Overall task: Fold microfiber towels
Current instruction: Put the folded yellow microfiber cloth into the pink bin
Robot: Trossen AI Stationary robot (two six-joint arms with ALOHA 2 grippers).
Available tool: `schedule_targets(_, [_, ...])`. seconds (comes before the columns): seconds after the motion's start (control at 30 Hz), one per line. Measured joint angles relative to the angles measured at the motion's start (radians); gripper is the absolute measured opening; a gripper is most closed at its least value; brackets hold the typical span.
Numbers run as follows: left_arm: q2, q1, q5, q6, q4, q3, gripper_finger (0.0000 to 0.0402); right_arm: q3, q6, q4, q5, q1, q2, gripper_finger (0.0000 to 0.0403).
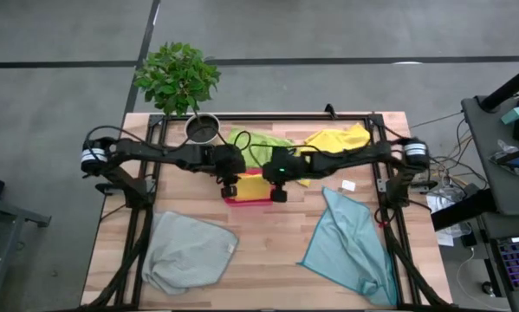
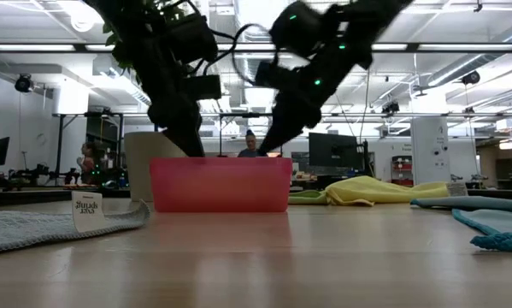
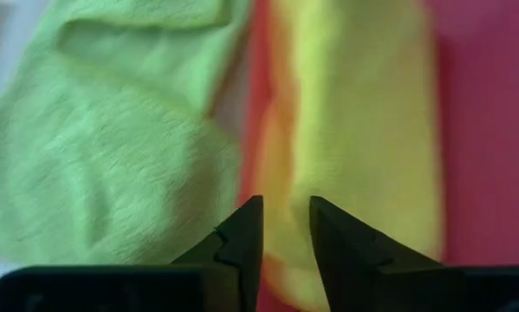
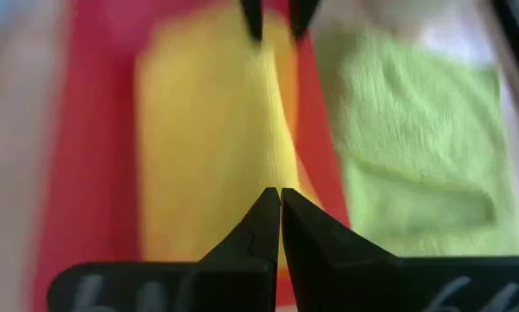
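Over the pink tray (image 1: 242, 198), both hands meet; table edges open.

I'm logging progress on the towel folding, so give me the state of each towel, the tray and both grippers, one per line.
Yellow towel in tray: folded, lying in the pink tray.
Pink tray: upright, holding that towel.
Lime green towel: loosely folded behind the tray.
Second yellow towel: crumpled.
Teal-blue towel: spread, unfolded.
Grey towel: rumpled, unfolded.
Left gripper: slightly open, empty, over the tray.
Right gripper: shut, empty.

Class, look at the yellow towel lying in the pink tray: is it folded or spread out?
Folded. The yellow towel lies as a compact rectangle inside the pink tray, within its walls, unlike the teal towel spread loosely on the table.
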Motion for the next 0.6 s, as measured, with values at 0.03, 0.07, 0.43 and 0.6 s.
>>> schedule_targets(0.03, [0.0, 0.0, -0.016, 0.0, 0.009, -0.007, 0.0077, 0.043, -0.001, -0.065, 0.012, -0.002, 0.026, 0.0009])
schedule_targets(0.07, [0.0, 0.001, -0.026, 0.0, 0.012, -0.012, 0.0072, 0.08, -0.006, -0.112, 0.016, -0.004, 0.049, 0.0009])
schedule_targets(0.43, [0.001, -0.002, -0.053, -0.05, 0.068, -0.079, 0.0036, 0.215, -0.034, -0.285, 0.03, -0.003, 0.169, 0.0009])
schedule_targets(0.6, [0.008, -0.004, -0.053, -0.053, 0.081, -0.079, 0.0035, 0.207, -0.039, -0.285, 0.03, -0.003, 0.17, 0.0008])
